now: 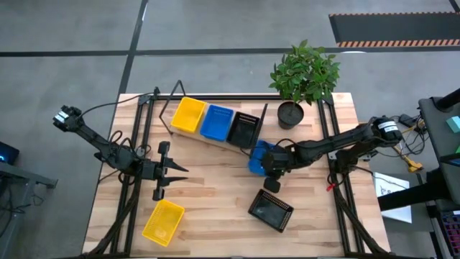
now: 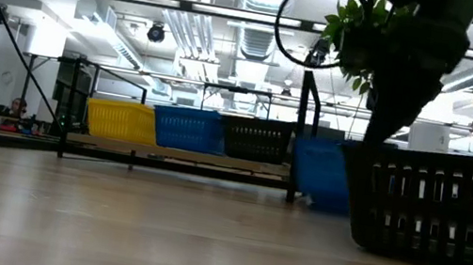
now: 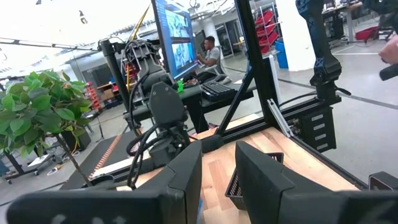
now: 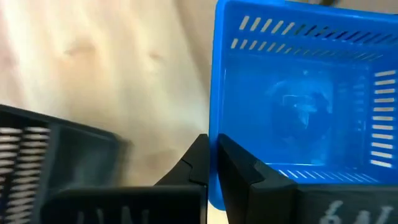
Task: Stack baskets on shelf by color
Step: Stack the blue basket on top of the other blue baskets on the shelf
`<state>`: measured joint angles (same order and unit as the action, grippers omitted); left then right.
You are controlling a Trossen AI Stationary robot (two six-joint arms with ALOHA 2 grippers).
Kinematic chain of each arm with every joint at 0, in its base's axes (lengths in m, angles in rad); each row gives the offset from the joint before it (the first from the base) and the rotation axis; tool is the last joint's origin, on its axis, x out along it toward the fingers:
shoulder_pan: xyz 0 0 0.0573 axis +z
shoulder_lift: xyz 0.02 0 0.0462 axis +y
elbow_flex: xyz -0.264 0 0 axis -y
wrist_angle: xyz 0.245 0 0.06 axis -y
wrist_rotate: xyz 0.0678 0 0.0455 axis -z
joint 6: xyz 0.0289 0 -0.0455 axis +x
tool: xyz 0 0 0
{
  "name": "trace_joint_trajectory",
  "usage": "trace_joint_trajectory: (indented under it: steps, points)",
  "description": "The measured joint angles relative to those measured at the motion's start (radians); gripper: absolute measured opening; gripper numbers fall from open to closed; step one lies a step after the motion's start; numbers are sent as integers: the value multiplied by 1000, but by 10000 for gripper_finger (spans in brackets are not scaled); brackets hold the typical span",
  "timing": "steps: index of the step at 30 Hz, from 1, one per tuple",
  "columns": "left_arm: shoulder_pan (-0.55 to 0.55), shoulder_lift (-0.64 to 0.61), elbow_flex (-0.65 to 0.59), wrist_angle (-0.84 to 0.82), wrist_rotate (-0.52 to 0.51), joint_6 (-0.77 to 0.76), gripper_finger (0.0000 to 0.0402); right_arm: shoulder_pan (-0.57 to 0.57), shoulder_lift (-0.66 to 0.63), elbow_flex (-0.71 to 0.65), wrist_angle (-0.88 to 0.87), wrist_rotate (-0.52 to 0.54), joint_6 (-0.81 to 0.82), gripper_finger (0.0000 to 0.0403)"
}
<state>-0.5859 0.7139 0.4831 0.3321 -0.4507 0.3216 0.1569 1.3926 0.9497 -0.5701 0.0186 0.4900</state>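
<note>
A blue basket (image 1: pixel 257 153) (image 4: pixel 298 106) sits just in front of the shelf's right end, and my right gripper (image 1: pixel 269 168) (image 4: pixel 211 158) is shut on its wall. The shelf (image 2: pixel 176 154) holds a yellow basket (image 1: pixel 188 115), a blue basket (image 1: pixel 216 121) and a black basket (image 1: pixel 244 129) side by side. A loose black basket (image 1: pixel 271 211) (image 2: pixel 443 208) and a yellow basket (image 1: pixel 163 221) lie on the table's near half. My left gripper (image 1: pixel 180 170) (image 3: pixel 217 180) hovers open at mid-left, above the yellow basket's far side. My right gripper pinches the blue basket's side wall (image 4: pixel 217 127) close to a corner, one finger inside the basket and one outside. The fingers come from above, slanting in from the table's right. The basket stays level with its opening up; whether it is clear of the table I cannot tell.
A potted plant (image 1: pixel 302 75) stands at the far right corner beside the shelf's right wire frame (image 1: pixel 263 119). Black frame rails run along both table sides. Bare wood lies between the two loose baskets and in front of the shelf. A person sits in the room beyond.
</note>
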Motion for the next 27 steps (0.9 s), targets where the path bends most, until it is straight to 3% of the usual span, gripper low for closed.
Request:
trace_joint_trajectory:
  steps: [9, 16, 27]
  points:
    - [1, 5, 0, 5, 0, 0, 82, 51, 19, 6, 65, -1, 41, 13]
    - [1, 22, 0, 43, 0, -2, 82, 65, 30, 6, 121, 8, 29, 57]
    - [2, 250, 82, 140, 0, -2, 82, 142, -18, 26, 156, 17, -38, 101]
